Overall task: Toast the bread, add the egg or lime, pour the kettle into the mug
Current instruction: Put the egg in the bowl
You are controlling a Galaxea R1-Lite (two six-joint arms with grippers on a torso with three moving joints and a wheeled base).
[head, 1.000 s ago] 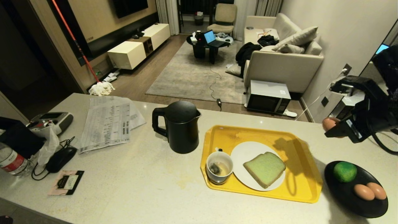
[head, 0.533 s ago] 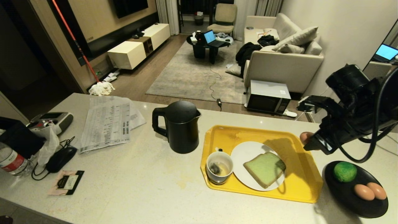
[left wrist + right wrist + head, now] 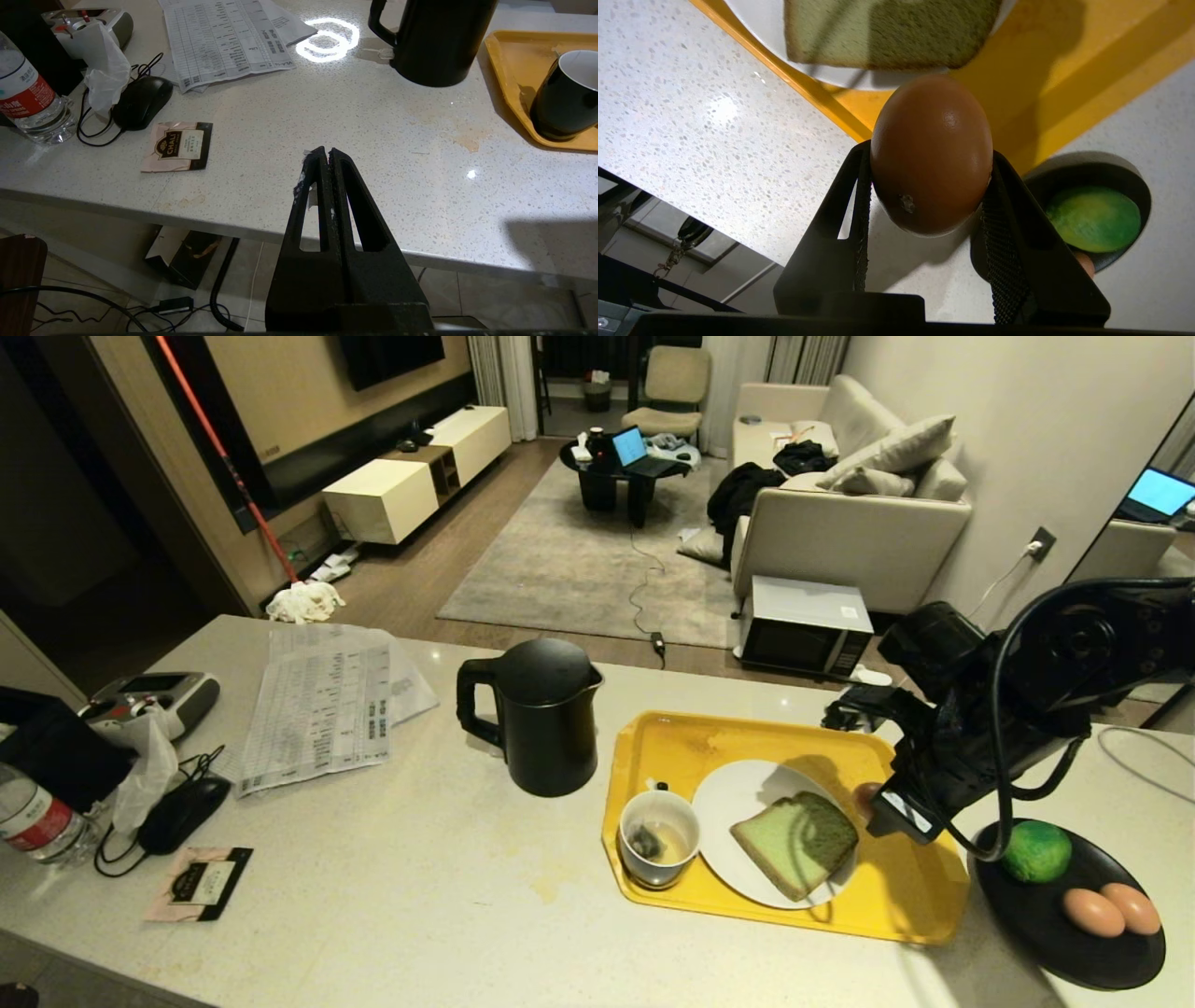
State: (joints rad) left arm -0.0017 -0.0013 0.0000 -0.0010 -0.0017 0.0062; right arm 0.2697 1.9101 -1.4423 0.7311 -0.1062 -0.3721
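My right gripper (image 3: 873, 803) is shut on the pinkish-brown egg (image 3: 931, 154), holding it low over the right side of the yellow tray (image 3: 709, 737), just beside the white plate (image 3: 738, 793). The green bread (image 3: 795, 843) lies flat on that plate, partly in the arm's shadow. The mug (image 3: 659, 837) stands on the tray's left side with a tea bag inside. The black kettle (image 3: 546, 714) stands left of the tray. The lime (image 3: 1036, 850) rests in a black dish (image 3: 1046, 933). My left gripper (image 3: 327, 153) is shut and empty, parked over the counter's near edge.
Two plain brown eggs (image 3: 1111, 910) lie in the black dish beside the lime. On the counter's left are printed papers (image 3: 327, 705), a mouse (image 3: 182, 812), a tea sachet (image 3: 199, 882) and a water bottle (image 3: 37, 821).
My right arm has swung left and down with the egg, from just right of the tray to just over the tray beside the plate. Its shadow now falls on the bread.
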